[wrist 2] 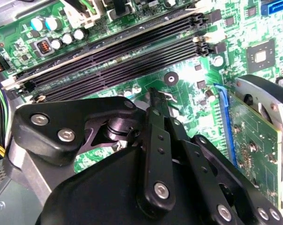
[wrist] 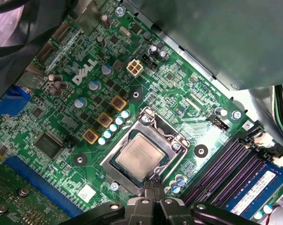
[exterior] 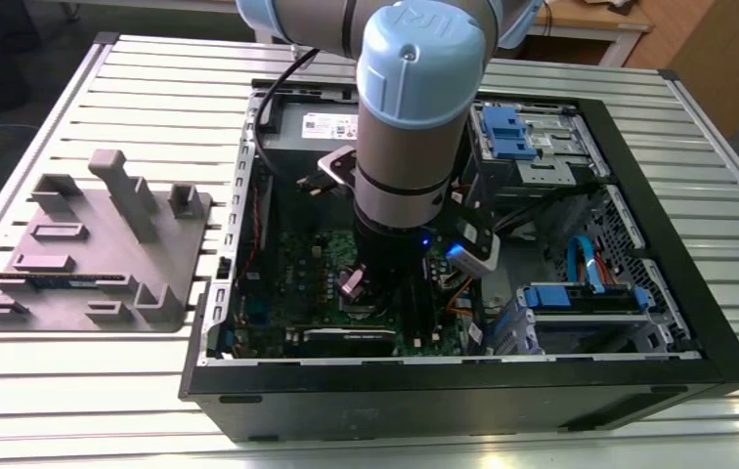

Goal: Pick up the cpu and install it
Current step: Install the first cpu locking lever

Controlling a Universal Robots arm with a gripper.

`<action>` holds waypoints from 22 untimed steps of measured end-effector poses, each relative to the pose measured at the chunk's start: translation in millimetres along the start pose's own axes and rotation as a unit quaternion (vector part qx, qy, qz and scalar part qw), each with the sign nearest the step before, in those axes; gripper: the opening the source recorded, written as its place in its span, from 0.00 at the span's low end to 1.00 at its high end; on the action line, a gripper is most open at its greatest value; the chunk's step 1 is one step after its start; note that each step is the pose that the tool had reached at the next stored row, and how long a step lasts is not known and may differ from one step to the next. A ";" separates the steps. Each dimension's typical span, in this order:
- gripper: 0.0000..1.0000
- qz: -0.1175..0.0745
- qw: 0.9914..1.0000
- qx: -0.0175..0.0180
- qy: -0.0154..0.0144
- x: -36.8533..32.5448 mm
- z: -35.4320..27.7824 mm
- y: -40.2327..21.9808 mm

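- The cpu (wrist: pixel 140 154) is sitting flat inside the socket frame (wrist: pixel 175 143), silver top up. The frame looks folded down around it, so it seems to be seated rather than waiting to be picked.
- The gripper (wrist: pixel 151 186) is right at the socket frame's edge, at the corner nearest the wrist. Its fingers are pinched together with no gap, and the cpu isn't between them. The second wrist view has the same tip (wrist 2: pixel 153 96) just above the board, beside a thin wire hook (I think that's the socket lever's end, not 100% sure).
- In the exterior view the arm (exterior: pixel 409 117) reaches straight down into the open pc case (exterior: pixel 448 391), over the socket frame.
- What could go wrong, my guess:
  - The closed tip is so near the socket frame that a small sideways drift could scrape the motherboard (wrist: pixel 179 89). It could also knock the little capacitors (wrist: pixel 114 126) lined up along the frame's far side.
  - Pushing down off-centre could bend the wire lever or skid onto the cpu's lid.
  - If the chip isn't fully flat in there, clamping force could crush socket pins.
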State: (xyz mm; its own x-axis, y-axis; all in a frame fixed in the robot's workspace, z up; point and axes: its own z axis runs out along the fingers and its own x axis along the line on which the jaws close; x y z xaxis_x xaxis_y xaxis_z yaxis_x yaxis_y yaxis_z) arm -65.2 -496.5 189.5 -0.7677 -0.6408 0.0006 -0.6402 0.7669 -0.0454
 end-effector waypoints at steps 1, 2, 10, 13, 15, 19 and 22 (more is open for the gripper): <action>0.10 0.000 1.000 0.000 0.000 0.2 -0.2 -0.2; 0.10 0.000 1.000 0.000 0.000 0.3 -0.5 -0.4; 0.10 0.000 1.000 -0.001 -0.001 0.4 -7.5 -0.9; 0.10 0.000 1.000 -0.008 -0.006 0.6 -7.8 -1.1; 0.10 0.001 1.000 -0.017 -0.014 1.0 -7.7 -1.5; 0.10 0.001 0.999 -0.029 -0.025 2.6 -7.6 -3.5; 0.10 0.001 0.999 -0.036 -0.030 5.1 -7.5 -6.5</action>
State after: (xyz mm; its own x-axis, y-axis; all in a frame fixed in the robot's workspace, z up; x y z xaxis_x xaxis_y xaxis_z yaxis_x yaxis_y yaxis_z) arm -65.1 -504.5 197.3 -0.7677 -0.6381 -0.0588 -0.6402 0.7678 0.0261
